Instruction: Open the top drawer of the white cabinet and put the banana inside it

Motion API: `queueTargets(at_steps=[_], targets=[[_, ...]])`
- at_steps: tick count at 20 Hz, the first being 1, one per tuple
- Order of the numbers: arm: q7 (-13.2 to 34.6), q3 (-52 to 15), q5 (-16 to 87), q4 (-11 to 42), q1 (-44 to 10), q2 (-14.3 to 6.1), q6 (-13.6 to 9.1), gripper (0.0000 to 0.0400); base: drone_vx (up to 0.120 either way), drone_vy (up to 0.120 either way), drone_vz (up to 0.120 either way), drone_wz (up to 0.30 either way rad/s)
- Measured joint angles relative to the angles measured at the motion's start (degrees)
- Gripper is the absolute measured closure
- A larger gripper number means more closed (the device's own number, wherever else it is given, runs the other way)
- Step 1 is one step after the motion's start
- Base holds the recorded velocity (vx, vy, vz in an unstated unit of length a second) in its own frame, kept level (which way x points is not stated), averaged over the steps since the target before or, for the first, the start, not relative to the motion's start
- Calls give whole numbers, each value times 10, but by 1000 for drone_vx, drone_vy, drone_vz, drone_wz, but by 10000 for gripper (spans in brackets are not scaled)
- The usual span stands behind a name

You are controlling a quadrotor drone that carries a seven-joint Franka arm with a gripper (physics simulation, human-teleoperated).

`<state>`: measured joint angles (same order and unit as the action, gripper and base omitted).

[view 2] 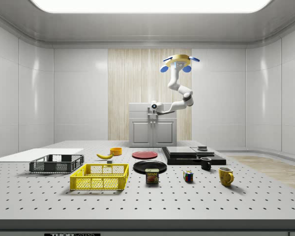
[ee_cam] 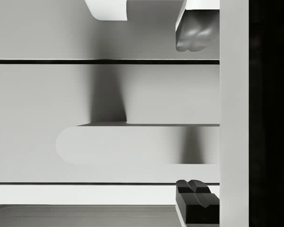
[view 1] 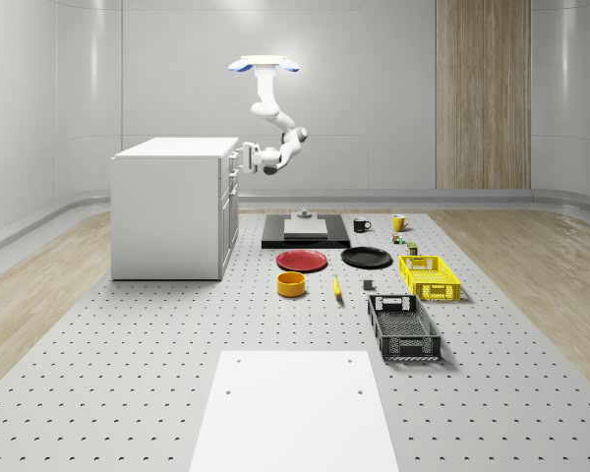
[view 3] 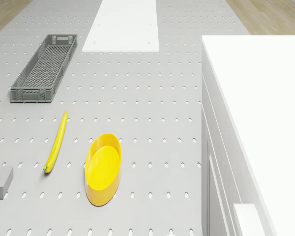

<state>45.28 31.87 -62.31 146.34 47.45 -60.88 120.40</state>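
Observation:
The white cabinet (view 1: 172,206) stands at the whole-scene view's left, its drawers flush. The arm's mount hangs above and just right of it, seen too in the side view. The arm bends down so the gripper (view 1: 246,155) sits at the top drawer's front. In the wrist view the gripper (ee_cam: 195,115) is open, one fingertip (ee_cam: 194,38) on each side of the drawer handle (ee_cam: 132,144) without pinching it. The banana (view 1: 336,286) lies on the floor beside a yellow bowl (view 1: 291,283), well away from the gripper; the drone view shows this banana (view 3: 56,142).
A red plate (view 1: 302,260), black plate (view 1: 366,257), yellow crate (view 1: 430,276) and dark crate (view 1: 403,327) lie right of the cabinet. A black platform (view 1: 305,231) and mugs stand behind them. A white mat (view 1: 293,413) covers the near floor.

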Motion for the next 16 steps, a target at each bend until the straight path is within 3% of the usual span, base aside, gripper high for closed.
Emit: queueTargets(at_steps=[16], targets=[[-24,-17,-31,9,-10,17,3,0,0,0,0,0]])
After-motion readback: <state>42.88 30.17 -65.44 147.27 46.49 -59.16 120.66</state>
